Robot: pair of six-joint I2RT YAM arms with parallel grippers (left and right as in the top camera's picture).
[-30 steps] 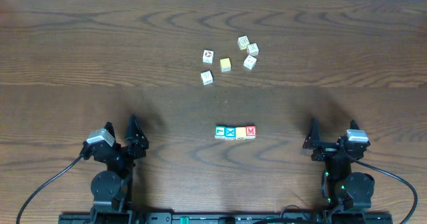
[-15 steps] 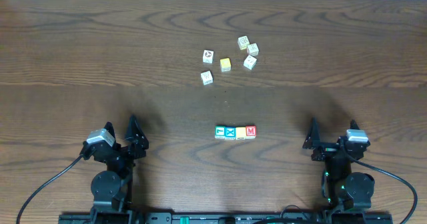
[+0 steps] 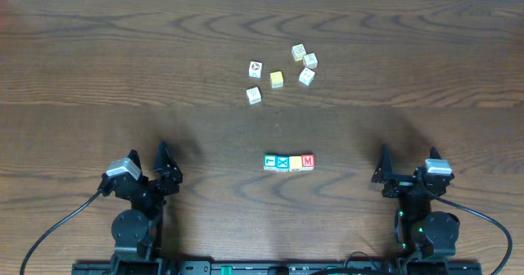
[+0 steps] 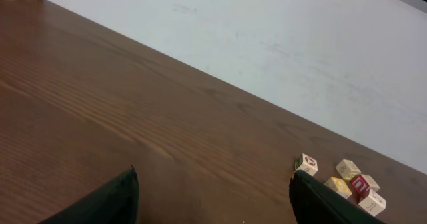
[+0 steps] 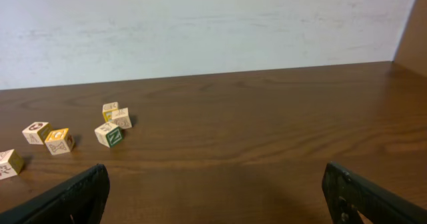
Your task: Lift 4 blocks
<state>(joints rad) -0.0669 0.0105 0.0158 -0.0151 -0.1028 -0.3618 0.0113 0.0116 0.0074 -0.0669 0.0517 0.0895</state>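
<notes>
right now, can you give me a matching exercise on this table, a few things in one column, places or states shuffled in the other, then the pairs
Column one:
1 teal-green block
2 red M block
3 pale yellow cube
4 left gripper

Column two:
a right end of the row
b open, holding nothing
c among the white cubes farther back
d left end of the row

Pairs: 1-d, 2-a, 3-c, 4-b

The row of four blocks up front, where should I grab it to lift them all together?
Probably squeeze the row endwise: left gripper on the teal-green block, right gripper on the red M block, each from its own side. The cubes touch in a straight line, so inward pressure should hold them.
</notes>
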